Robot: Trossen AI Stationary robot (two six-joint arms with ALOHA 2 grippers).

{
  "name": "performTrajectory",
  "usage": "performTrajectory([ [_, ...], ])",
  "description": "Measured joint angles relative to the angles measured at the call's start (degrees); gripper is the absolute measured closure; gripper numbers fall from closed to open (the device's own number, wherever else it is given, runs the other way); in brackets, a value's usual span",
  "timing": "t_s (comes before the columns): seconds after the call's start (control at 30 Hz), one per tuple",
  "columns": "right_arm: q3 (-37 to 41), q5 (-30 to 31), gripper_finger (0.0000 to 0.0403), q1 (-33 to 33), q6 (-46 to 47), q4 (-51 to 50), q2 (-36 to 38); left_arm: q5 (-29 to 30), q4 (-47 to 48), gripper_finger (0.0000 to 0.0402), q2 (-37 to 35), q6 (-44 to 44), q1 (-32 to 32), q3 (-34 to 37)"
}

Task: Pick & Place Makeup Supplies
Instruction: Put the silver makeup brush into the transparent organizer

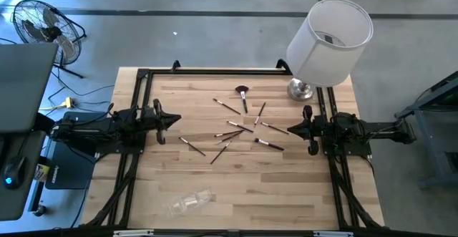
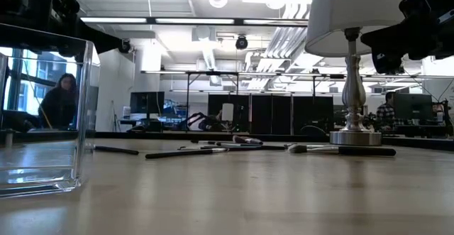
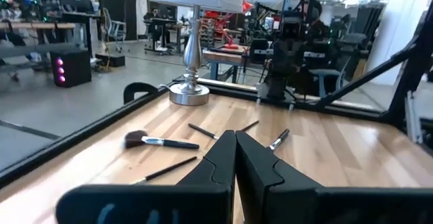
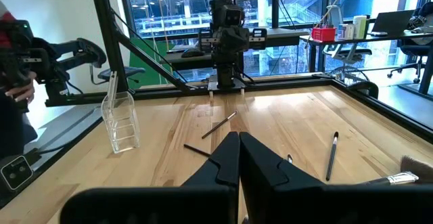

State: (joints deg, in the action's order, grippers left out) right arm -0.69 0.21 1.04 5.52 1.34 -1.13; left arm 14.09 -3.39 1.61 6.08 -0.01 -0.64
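The makeup brushes (image 1: 243, 126) are scattered mid-counter (image 1: 286, 187), untouched. The left claw (image 1: 174, 120) and right claw (image 1: 292, 130) are kept pressed together, parked at opposite edges, presumably awaiting a 1st pick.

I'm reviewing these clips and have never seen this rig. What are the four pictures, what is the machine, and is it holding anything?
Two dark robot arms stand at a wooden table. One picture looks straight down, one sits at table height, and two come from cameras on the arms' wrists. The left claw and the right claw wait at opposite sides of the table, both shut and holding nothing. Between them lie scattered thin makeup brushes, including one with a fluffy head. A clear plastic container stands near the table's front edge, and a lamp with a white shade stands at a back corner. Nothing has been picked up.
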Motion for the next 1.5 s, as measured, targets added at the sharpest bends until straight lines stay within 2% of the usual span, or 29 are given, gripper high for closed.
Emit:
performTrajectory([
  [0.1,0.0,0.0,0.0402,0.0,0.0,0.0,0.0,0.0,-0.1,0.0401,0.0,4.7,0.0,0.0],
  [0.3,0.0,0.0,0.0402,0.0,0.0,0.0,0.0,0.0,0.2,0.0401,0.0,21.0,0.0,0.0],
  [0.5,0.0,0.0,0.0402,0.0,0.0,0.0,0.0,0.7,-0.1,0.0401,0.0,29.4,0.0,0.0],
  [0.7,0.0,0.0,0.0402,0.0,0.0,0.0,0.0,0.8,0.2,0.0401,0.0,31.6,0.0,0.0],
  [0.93,0.0,0.0,0.0402,0.0,0.0,0.0,0.0,5.1,0.1,0.0401,0.0,27.2,0.0,-0.1],
  [1.07,0.0,0.0,0.0402,0.0,0.0,0.0,0.0,7.1,3.9,0.0401,0.6,30.4,0.0,-2.2],
  [1.17,0.0,0.0,0.0402,0.0,0.0,0.0,0.0,7.1,3.5,0.0401,5.6,29.3,0.0,-5.2],
  [1.37,0.0,0.0,0.0402,0.0,0.0,0.0,0.0,5.7,5.0,0.0401,20.9,22.3,0.0,-13.0],
  [1.5,0.0,0.0,0.0402,0.0,0.0,0.0,0.0,3.8,12.7,0.0401,30.9,18.6,0.0,-20.2],
])
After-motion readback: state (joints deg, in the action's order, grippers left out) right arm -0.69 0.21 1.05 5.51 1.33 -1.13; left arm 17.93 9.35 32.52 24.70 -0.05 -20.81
